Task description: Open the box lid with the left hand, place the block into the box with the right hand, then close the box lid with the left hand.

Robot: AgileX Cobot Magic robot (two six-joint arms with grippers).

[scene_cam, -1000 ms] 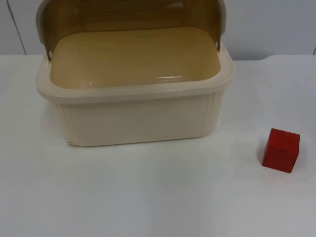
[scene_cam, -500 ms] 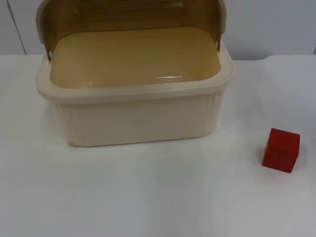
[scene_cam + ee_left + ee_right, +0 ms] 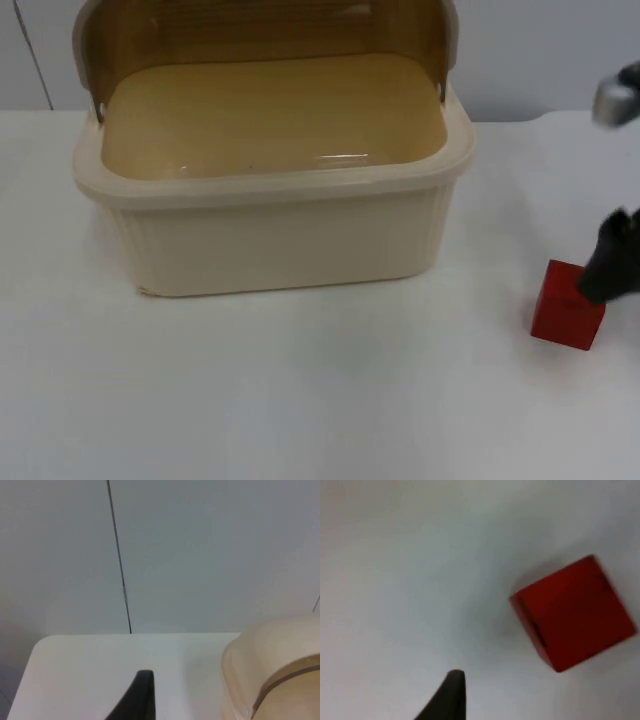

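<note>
The cream box (image 3: pixel 270 235) is sitting with its lid (image 3: pixel 260 30) raised — the right gripper (image 3: pixel 610 262) is hovering at the red block (image 3: pixel 562 315), finger spread impossible to tell.

Box (image 3: pixel 270 190) at back of surface (image 3: pixel 320 400), lid (image 3: pixel 250 35) up behind it; block (image 3: pixel 563 312) right of box, right tool (image 3: pixel 610 262) over block.

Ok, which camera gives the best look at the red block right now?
The right wrist view: the red block shows large and whole on the table. In the top view the red block is small, its upper edge overlapped by the right gripper.
</note>
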